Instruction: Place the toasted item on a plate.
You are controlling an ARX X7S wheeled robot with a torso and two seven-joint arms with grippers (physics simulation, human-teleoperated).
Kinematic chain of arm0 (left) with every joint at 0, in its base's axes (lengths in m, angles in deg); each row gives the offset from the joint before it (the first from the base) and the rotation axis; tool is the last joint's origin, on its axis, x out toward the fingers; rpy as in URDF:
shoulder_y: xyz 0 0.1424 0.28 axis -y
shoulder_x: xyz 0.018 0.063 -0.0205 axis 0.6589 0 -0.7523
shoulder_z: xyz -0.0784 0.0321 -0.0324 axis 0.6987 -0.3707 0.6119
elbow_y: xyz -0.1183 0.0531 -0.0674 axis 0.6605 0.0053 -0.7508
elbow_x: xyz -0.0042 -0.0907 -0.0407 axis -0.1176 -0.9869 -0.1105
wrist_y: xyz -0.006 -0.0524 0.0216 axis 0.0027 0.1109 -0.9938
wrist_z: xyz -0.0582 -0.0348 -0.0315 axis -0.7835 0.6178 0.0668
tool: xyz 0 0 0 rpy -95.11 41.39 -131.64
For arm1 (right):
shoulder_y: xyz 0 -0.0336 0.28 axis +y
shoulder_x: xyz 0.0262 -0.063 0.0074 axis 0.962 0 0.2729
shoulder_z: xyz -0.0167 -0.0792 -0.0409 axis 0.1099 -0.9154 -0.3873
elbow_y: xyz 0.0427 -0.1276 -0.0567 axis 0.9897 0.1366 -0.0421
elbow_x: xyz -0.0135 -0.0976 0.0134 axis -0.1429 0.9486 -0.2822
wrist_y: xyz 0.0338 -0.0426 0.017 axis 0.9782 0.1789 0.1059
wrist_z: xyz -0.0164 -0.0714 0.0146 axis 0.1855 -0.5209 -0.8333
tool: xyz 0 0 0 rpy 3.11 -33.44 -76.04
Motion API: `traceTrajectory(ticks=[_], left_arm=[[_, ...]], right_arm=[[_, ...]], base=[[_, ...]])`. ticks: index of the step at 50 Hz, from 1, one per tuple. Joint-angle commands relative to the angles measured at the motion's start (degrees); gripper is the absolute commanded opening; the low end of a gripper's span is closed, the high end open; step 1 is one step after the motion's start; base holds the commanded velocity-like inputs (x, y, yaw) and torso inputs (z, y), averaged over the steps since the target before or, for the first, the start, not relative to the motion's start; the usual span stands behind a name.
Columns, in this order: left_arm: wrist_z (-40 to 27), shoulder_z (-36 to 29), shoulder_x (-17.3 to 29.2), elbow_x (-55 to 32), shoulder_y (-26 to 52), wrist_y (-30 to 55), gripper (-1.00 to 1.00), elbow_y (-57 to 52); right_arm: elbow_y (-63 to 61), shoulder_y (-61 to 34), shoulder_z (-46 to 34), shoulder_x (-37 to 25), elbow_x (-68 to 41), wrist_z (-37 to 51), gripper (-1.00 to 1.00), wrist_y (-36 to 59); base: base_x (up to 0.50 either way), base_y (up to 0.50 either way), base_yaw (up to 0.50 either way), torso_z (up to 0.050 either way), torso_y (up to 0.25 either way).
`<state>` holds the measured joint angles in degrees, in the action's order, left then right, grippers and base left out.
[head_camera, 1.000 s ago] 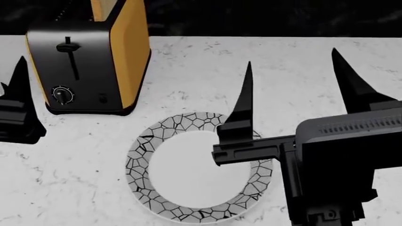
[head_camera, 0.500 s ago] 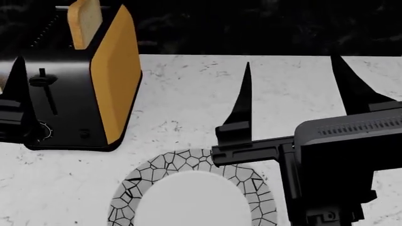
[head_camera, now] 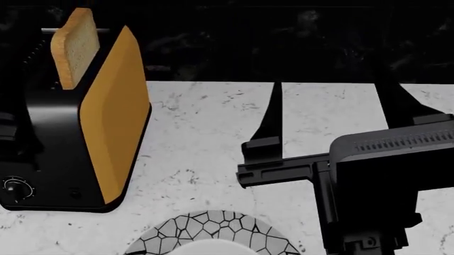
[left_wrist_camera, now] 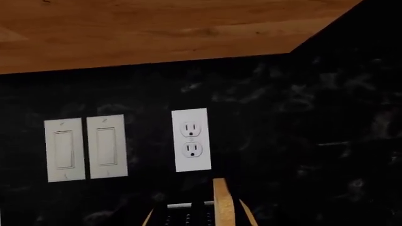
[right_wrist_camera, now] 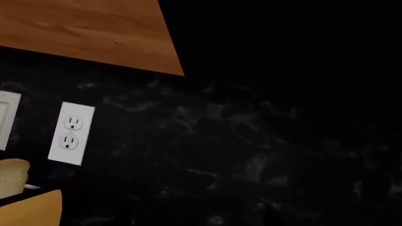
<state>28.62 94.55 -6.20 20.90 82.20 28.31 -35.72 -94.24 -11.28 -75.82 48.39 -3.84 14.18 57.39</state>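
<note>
As the view lifted, the plate (head_camera: 212,234) slid lower.

A light-brown slice of toast with golden-tan crust (head_camera: 73,48) tops the black toaster with orange side panels (head_camera: 106,138); the round white plate (head_camera: 212,231) carries a grey rim of black cracked-mosaic lines on the white black-flecked marble counter (head_camera: 206,138)

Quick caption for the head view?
Toast upright in toaster, open right gripper alongside, plate below.

White counter (head_camera: 212,133) carries toaster (head_camera: 78,154) and plate (head_camera: 212,234).
</note>
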Motion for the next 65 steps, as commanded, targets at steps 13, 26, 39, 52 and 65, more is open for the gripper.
traceTrajectory(ticks=[13,26,39,52,65], left_arm=[[-5.39,10.36,-7.14,-16.80,23.74,29.94,1.00,-1.06],[-24.17,10.04,-5.13,-35.93,28.61,29.54,1.00,14.54],[-24.56,-0.69,-1.19,-34.21,33.37,24.94,1.00,24.41],[-19.98,-9.22,1.21,-29.01,32.31,17.86,1.00,31.49],[-17.78,-13.90,3.47,-25.85,32.63,14.54,1.00,34.54]], right_arm=[[-0.12,1.70,0.75,0.19,-0.80,1.22,1.00,-0.04],[0.27,2.49,1.02,-0.02,-1.21,1.40,1.00,-0.78],[-0.45,3.57,1.34,-0.36,-1.58,1.79,1.00,-1.05],[-0.06,4.45,0.94,-0.82,-1.32,2.06,1.00,-1.81],[0.82,3.43,0.36,-0.75,-1.51,2.23,1.00,-1.89]], base=[[0.00,0.00,0.00,0.000,0.000],[0.00,0.00,0.00,0.000,0.000],[0.00,0.00,0.00,0.000,0.000],[0.00,0.00,0.00,0.000,0.000],[0.00,0.00,0.00,0.000,0.000]])
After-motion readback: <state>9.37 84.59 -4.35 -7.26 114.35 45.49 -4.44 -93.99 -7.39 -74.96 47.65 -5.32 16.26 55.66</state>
